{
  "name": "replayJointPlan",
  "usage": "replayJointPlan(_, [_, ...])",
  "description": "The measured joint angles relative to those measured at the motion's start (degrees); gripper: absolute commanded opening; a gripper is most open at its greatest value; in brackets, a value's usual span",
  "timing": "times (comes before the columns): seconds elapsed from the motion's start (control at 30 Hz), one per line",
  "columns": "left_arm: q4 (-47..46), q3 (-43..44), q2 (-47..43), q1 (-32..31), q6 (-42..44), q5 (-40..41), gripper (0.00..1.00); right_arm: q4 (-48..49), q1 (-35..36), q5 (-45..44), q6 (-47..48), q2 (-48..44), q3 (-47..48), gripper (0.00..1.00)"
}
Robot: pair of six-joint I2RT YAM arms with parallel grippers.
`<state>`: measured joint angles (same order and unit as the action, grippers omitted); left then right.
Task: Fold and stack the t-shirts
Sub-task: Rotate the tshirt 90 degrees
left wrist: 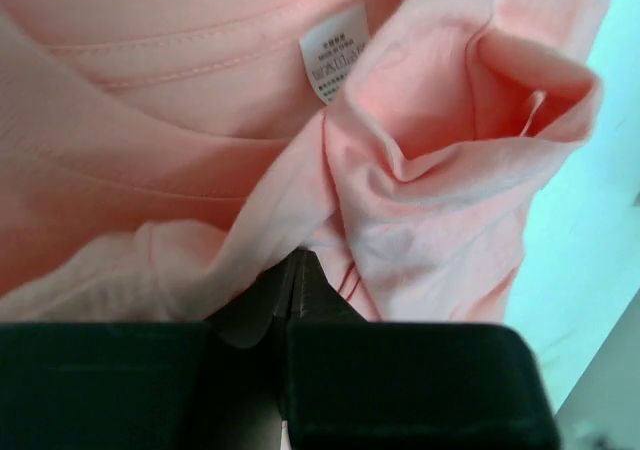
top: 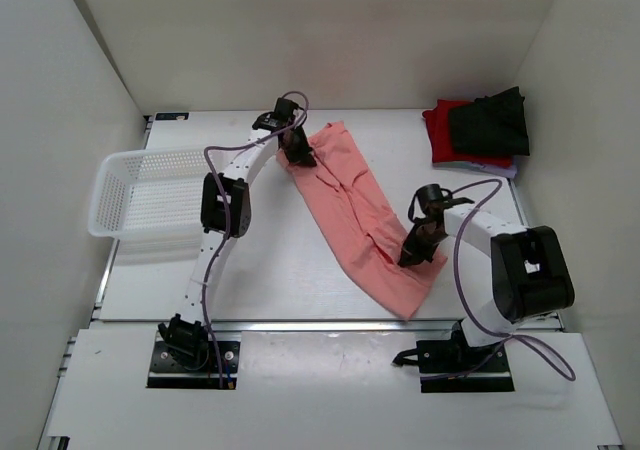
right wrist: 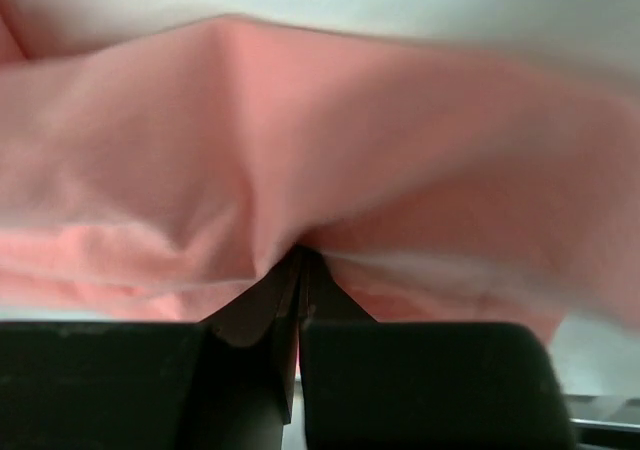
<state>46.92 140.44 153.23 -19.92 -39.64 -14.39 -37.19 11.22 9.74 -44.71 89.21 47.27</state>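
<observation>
— How far along are you?

— Just right of the basket (top: 140, 195), my left claw (top: 297, 152) is pinched shut on the pink shirt (top: 350, 205) near its neck label. Farther right of the basket, my right claw (top: 418, 253) is clamped on the shirt's other end. It lies as a rumpled strip, not yet fully folded.

— And the rest?

— Farthest right of the basket, the stack (top: 480, 135) sits folded. I'd judge only the pink one is left.
</observation>
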Motion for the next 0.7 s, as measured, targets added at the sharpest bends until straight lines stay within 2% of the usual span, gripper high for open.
replayJointPlan(0.07, [2.4,10.5,5.8,0.6,0.1,-0.7,0.0,1.0,4.3,0.8,-2.8,-0.9,-1.5,0.0])
replayJointPlan(0.1, [2.8,12.3,6.9,0.9,0.1,-1.3,0.0,1.6,6.6,1.1,-4.2,-1.3,-2.1,0.0])
replayJointPlan(0.3, [-2.5,4.9,4.0,2.2,-0.1,-4.0,0.0,11.1,21.4,1.6,-13.5,-2.1,-4.8,0.0])
replayJointPlan(0.4, [-4.4,4.9,4.3,2.8,-1.0,-5.4,0.0,17.4,28.2,1.7,-17.6,-0.4,-5.1,0.0])
replayJointPlan(0.57, [-10.3,8.6,8.0,4.2,-2.8,-8.2,0.0,26.3,35.2,-0.9,-25.7,3.1,-3.8,0.0])
replayJointPlan(0.7, [-16.8,8.1,8.9,4.7,-4.5,-7.9,0.0,28.2,37.4,-4.2,-32.2,4.9,-2.6,0.0])
